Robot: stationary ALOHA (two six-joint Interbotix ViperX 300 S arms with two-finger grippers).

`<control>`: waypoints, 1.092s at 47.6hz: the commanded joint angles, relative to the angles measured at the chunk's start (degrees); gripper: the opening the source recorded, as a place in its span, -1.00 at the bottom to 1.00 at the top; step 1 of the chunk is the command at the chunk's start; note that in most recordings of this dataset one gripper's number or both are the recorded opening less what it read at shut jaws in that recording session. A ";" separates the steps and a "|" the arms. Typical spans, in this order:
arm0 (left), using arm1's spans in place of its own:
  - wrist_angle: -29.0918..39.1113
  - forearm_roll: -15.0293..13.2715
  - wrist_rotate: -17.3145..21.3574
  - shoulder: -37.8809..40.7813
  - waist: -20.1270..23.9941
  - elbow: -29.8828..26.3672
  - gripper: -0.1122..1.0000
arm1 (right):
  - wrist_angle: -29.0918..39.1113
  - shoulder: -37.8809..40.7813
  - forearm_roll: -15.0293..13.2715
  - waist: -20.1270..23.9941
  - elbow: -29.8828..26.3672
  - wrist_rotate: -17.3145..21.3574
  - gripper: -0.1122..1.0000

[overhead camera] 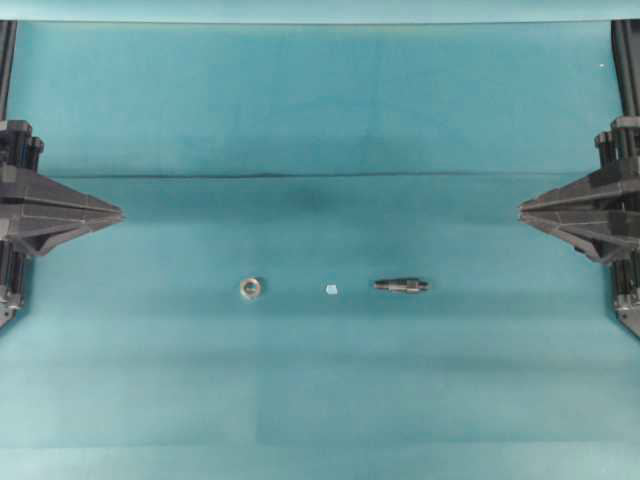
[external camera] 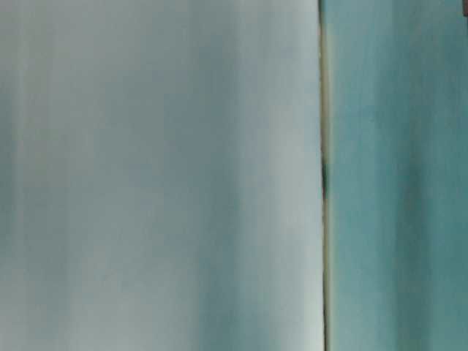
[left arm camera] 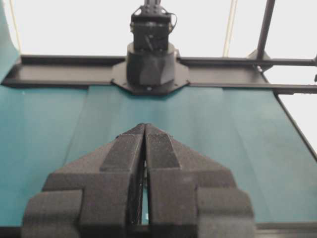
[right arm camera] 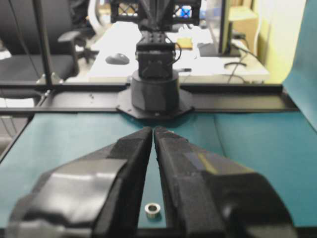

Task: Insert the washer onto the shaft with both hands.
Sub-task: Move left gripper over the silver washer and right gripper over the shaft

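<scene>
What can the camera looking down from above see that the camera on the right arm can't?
Only the overhead view shows the shaft, a tiny pale speck and the left tool, all apart on the teal mat. Only the right wrist view shows an office desk beyond the table. Both show the washer lying flat and the right tool, shut and empty.

A tiny pale speck (overhead camera: 331, 289) lies on the teal cloth (overhead camera: 320, 380)

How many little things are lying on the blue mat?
3, in a row: the washer on the left, a tiny pale speck in the middle, the shaft on the right. None look hidden.
</scene>
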 commanded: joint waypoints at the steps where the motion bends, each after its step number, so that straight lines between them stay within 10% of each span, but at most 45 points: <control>1: 2.02 0.62 -1.23 3.16 0.09 -3.34 -0.75 | 0.18 0.53 0.18 -0.18 -0.09 0.09 -0.80; 29: 13.97 0.70 -2.81 17.67 -1.41 -13.10 -0.78 | 16.17 -1.23 1.85 -0.26 -1.85 7.56 -0.98; 52: 27.69 0.70 -5.62 28.92 -1.67 -22.41 -0.78 | 27.25 12.66 1.67 -0.26 -8.35 8.00 -0.98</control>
